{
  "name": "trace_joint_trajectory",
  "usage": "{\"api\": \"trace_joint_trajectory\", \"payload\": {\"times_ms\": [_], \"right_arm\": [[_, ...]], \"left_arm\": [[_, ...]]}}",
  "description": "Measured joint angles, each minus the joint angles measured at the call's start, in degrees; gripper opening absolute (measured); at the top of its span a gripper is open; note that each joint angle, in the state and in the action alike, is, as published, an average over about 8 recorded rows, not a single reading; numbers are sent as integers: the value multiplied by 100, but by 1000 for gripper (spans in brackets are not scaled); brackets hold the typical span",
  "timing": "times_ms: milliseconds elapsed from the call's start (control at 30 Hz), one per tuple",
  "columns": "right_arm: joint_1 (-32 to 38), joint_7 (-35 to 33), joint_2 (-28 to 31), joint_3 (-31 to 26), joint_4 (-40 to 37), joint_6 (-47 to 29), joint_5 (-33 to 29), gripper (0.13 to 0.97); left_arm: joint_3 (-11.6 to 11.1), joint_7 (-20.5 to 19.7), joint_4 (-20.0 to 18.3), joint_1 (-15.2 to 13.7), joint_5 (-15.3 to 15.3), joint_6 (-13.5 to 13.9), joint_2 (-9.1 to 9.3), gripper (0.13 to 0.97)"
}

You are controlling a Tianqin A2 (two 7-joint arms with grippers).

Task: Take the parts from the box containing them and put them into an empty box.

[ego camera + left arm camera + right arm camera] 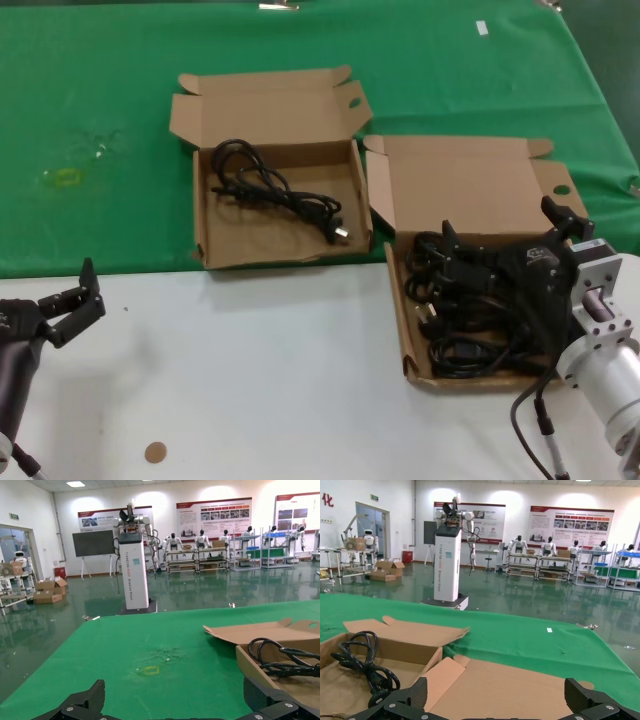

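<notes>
Wall posters (214,517) and white pillar (134,570) lettering — too small to read

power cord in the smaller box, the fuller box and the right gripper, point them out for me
power cord (270,190), head view, on the middle of its coil.
fuller box (465,185), head view, on the bare inside of its open lid.
right gripper (510,235), head view, between its open fingertips.

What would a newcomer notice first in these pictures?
Two open cardboard boxes sit side by side where the green cloth meets the white table. The right box holds a pile of black cords, and the open right gripper hovers over it. The left box holds one cord; the open left gripper waits at the near left.
</notes>
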Motion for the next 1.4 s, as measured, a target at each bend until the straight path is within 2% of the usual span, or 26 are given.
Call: {"api": "trace_joint_trajectory", "payload": {"times_ms": [1400], "right_arm": [[0,0,0,0,0,0,0,966]], "left_arm": [[0,0,0,0,0,0,0,965]]}}
